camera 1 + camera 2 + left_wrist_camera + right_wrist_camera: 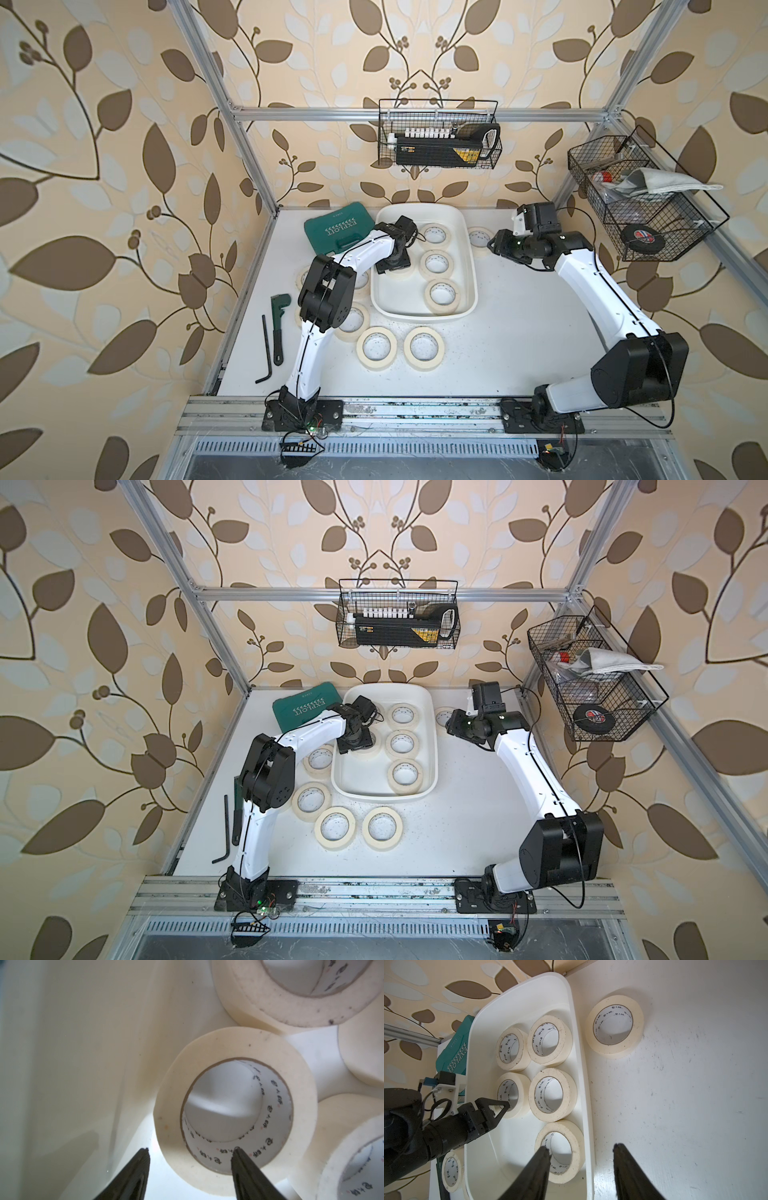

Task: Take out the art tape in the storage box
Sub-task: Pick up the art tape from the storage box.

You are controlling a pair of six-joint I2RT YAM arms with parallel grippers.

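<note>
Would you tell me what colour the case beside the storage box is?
The case is teal-green with white lettering, clearest in a top view.

White "EXPLOIT" above a row of chevrons on the green tool case (338,232) lid, small repeated print, unreadable, inside the art tape (278,1105) cores

Bright soft light, fisheye edges

**A:** How's the left arm (365,253) sitting?
**B:** Elbow raised, forearm reaching forward, wrist tipped steeply down. The left gripper (190,1149) has its jaws apart.
**A:** And the right arm (594,286)?
**B:** It's stretched forward, with the wrist turned inward towards the left side. The right gripper (580,1148) is held aloft, jaws spread too.
</note>
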